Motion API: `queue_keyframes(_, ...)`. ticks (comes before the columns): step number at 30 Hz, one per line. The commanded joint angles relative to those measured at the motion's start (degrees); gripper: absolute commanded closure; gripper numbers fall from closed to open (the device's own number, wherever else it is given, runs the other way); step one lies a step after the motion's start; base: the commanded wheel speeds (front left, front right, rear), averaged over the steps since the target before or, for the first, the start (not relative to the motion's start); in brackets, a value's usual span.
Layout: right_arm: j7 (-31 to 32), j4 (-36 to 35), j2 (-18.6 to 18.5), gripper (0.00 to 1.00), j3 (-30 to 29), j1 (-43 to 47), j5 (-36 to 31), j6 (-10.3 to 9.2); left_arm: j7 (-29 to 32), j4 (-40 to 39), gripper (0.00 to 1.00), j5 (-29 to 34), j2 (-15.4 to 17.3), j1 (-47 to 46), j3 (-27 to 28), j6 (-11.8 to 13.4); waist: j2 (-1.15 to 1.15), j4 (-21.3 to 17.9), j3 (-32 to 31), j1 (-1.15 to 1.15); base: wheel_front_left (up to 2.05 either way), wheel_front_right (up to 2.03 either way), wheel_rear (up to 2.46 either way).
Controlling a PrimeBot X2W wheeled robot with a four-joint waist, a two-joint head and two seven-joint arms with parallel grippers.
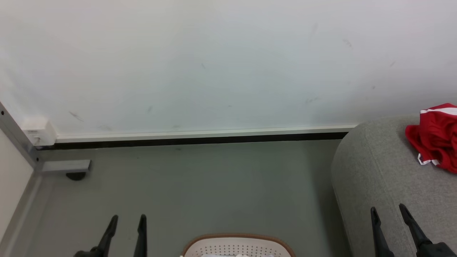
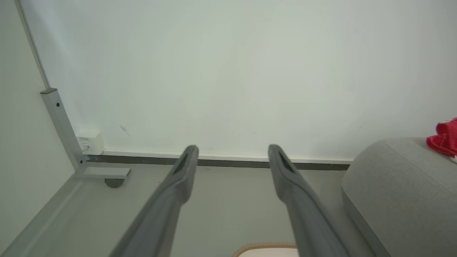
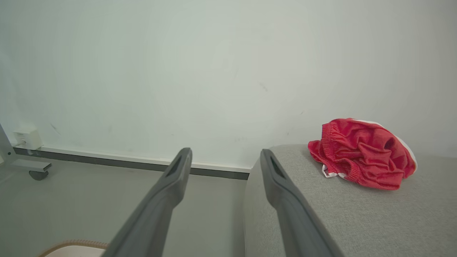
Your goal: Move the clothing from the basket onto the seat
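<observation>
Your clothing lies crumpled on the seat, soft red fabric with white trim on grey weave with rounded corners. The basket, perforated cream under a brown rim, sits between your left gripper and right gripper. Both are spread wide and empty. The floor is grey and the wall white and scuffed.

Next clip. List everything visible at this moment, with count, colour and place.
garment: one, red with white trim, crumpled on the seat
seat: one, light grey, right side
laundry basket: one, cream with brown rim, on the floor at bottom centre, mostly cut off
wall box: one, white, low on the wall at left
metal frame foot: one, grey, on the floor at left
left gripper: one, dark, lower left, open, empty
right gripper: one, dark, lower right, open, empty
</observation>
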Motion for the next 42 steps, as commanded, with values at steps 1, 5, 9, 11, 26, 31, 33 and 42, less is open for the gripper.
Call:
queue_keyframes(1,-0.1,-0.4,-0.2,0.00,-0.3,-0.8,-0.3,-0.14,0.0,0.1,0.00,1.1,-0.1,-1.0,-0.3,-0.4,0.00,-0.6,0.6,0.00,0.00,0.00,0.00)
queue_keyframes(5,-0.1,-0.9,-0.2,0.00,-0.9,-2.1,-0.6,-0.14,0.5,2.5,0.00,1.8,-0.2,-3.2,-3.4,-2.4,0.00,-1.6,2.4,0.00,0.00,0.00,0.00)
queue_keyframes(9,-0.1,-1.9,-0.2,0.00,-1.1,-4.4,-1.2,-0.14,6.1,4.5,0.00,2.2,1.2,-7.2,-9.8,-4.4,0.00,-2.9,6.5,0.00,0.00,0.00,0.00)
queue_keyframes(11,-0.1,-2.3,-0.2,0.00,-1.0,-5.6,-1.2,-0.14,9.0,5.6,0.00,2.5,2.2,-9.0,-12.8,-4.9,0.00,-3.8,8.7,0.00,0.00,0.00,0.00)
queue_keyframes(26,-0.1,-4.3,-0.1,0.00,1.4,-13.4,3.0,-0.14,20.5,18.2,0.00,-4.1,12.2,-21.7,-38.5,-5.2,0.00,-9.7,23.6,0.00,0.00,0.00,0.00)
queue_keyframes(31,-0.1,-5.2,-0.2,0.00,1.3,-15.6,4.0,-0.14,22.2,23.5,0.00,-6.2,14.2,-26.5,-44.6,-5.2,0.00,-10.5,28.2,0.00,0.00,0.00,0.00)
queue_keyframes(33,-0.1,-5.4,-0.1,0.00,1.3,-16.4,4.5,-0.14,22.7,25.6,0.00,-7.0,14.5,-28.0,-46.6,-5.2,0.00,-10.7,29.6,0.00,0.00,0.00,0.00)
queue_keyframes(42,-0.1,-7.4,-0.2,0.00,1.4,-19.9,5.8,-0.14,22.3,31.4,0.00,-12.4,15.6,-34.9,-54.1,-5.2,0.00,-11.6,37.0,0.00,0.00,0.00,0.00)
